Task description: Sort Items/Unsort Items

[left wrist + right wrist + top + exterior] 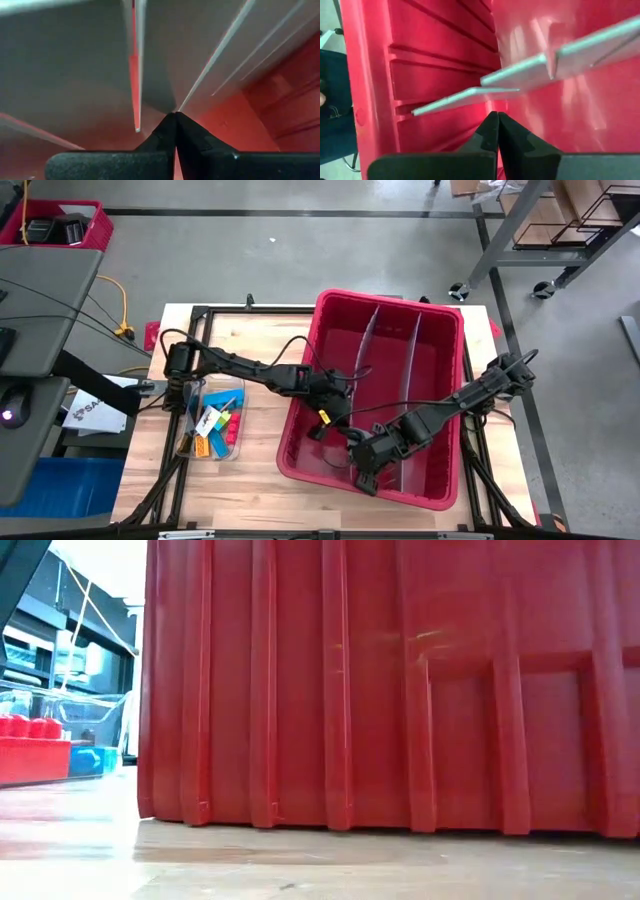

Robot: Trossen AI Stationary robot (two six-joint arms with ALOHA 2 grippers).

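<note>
Worktop: pale wooden surface with a dark frame along its edges, seen from above.
Red bin: large red plastic bin on the right half of the worktop, split into lengthwise compartments by grey dividers; in the low view its ribbed outer wall fills almost the whole picture.
Left gripper: inside the red bin at its 8 o'clock side, in the widest compartment; the arm reaches in from 9 o'clock across the worktop. Jaws clenched tight, tips meeting, nothing between them; its own wrist view shows the joined tips pointing at the grey dividers and red floor.
Right gripper: inside the red bin near its 6 o'clock wall; the arm comes in from 3 o'clock over the bin's rim. Jaws clenched on nothing; its wrist view shows the closed tips just short of a grey divider end and the ribbed red wall.
Items: small coloured pieces, orange, yellow, blue, green and red among them, lying together in a clear tray on the worktop, at 9 o'clock from the red bin and apart from it; both grippers are away from them.
Low view, 9 o'clock edge: a red block and a blue piece show beside the bin wall.
</note>
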